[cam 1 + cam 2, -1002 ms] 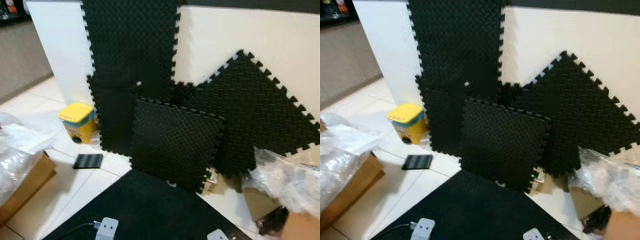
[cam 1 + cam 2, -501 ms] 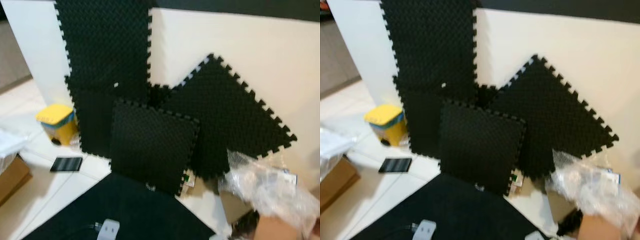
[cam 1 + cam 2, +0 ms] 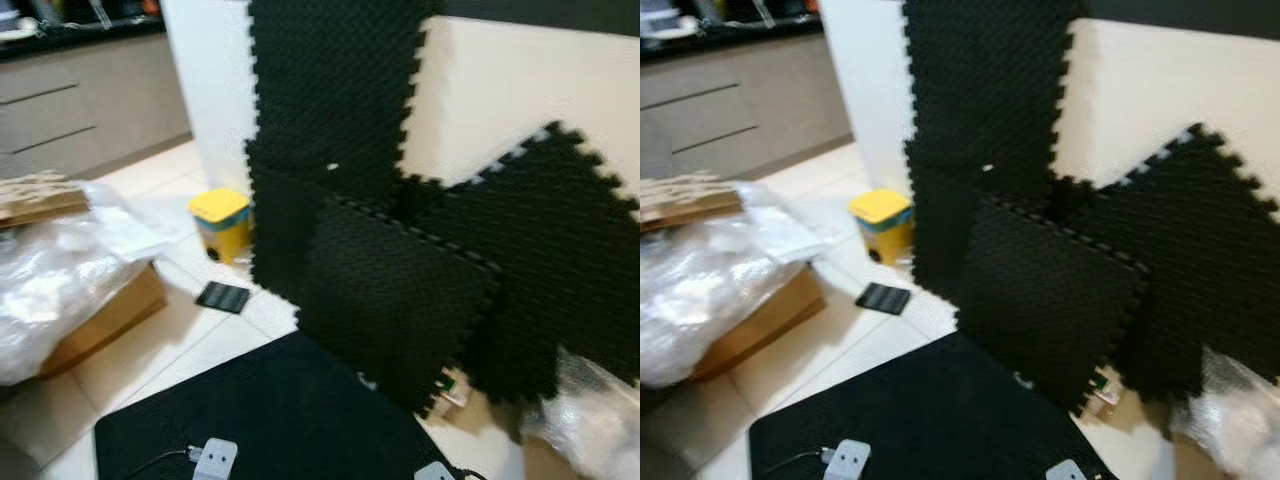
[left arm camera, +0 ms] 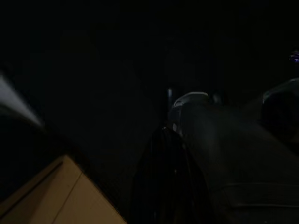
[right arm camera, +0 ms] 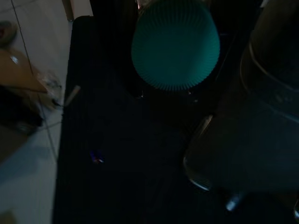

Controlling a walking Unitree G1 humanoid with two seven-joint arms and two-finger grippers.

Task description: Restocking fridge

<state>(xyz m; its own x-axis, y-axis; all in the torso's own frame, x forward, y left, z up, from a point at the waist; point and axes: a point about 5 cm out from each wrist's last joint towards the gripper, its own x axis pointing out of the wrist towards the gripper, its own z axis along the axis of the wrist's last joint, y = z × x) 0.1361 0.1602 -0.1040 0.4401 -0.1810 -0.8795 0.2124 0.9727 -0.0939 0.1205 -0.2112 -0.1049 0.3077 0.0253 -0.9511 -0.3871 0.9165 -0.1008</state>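
Head view swung left since half a second ago: foam mats (image 3: 390,290) against wall, yellow tub (image 3: 224,222), bagged box (image 3: 75,290) now nearer centre. Fridge absent; turning, not restocking. Green ribbed object (image 5: 175,44) beneath right arm. Hand states: cannot tell.

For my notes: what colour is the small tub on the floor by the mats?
Yellow tub, clearest in the left eye view.

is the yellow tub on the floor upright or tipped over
Upright: the yellow tub stands on its base on the floor tiles, lid on top.
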